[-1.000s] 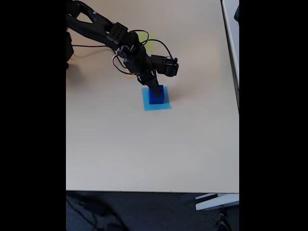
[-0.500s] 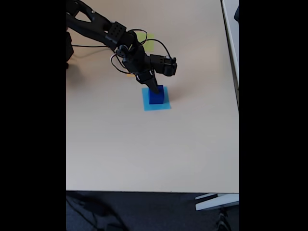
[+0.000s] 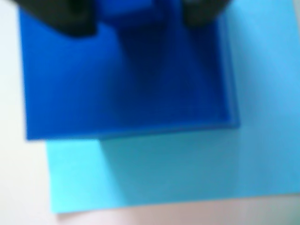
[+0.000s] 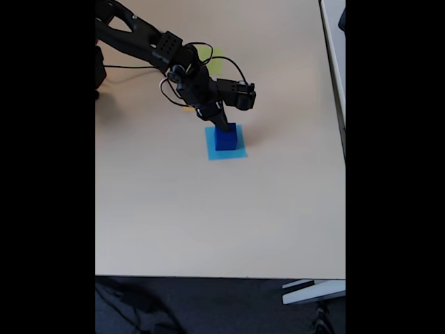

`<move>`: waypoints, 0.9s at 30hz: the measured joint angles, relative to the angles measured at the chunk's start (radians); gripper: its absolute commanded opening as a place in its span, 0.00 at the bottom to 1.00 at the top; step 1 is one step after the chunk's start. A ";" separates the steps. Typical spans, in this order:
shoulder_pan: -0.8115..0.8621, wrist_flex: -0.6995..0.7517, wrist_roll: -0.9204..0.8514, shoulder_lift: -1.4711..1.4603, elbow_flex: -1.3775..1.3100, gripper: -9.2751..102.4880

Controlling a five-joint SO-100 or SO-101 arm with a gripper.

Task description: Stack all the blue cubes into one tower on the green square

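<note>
Blurred blue cube (image 3: 126,79) under pincer (image 3: 136,16)

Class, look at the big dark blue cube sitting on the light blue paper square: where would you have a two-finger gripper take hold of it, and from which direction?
Grip the blue cube across two opposite flat side faces, coming straight down from above. It stands flat on the light blue square with open table around it, so its parallel sides are free. The gripper is already above its top; a smaller blue cube seems to sit between the fingers.
</note>
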 measured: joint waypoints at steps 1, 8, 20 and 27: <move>0.000 0.000 0.000 0.000 0.000 0.13; 0.000 0.000 0.000 0.002 0.003 0.11; -0.002 0.041 -0.012 0.034 0.015 0.10; -0.005 0.138 -0.029 0.037 -0.037 0.10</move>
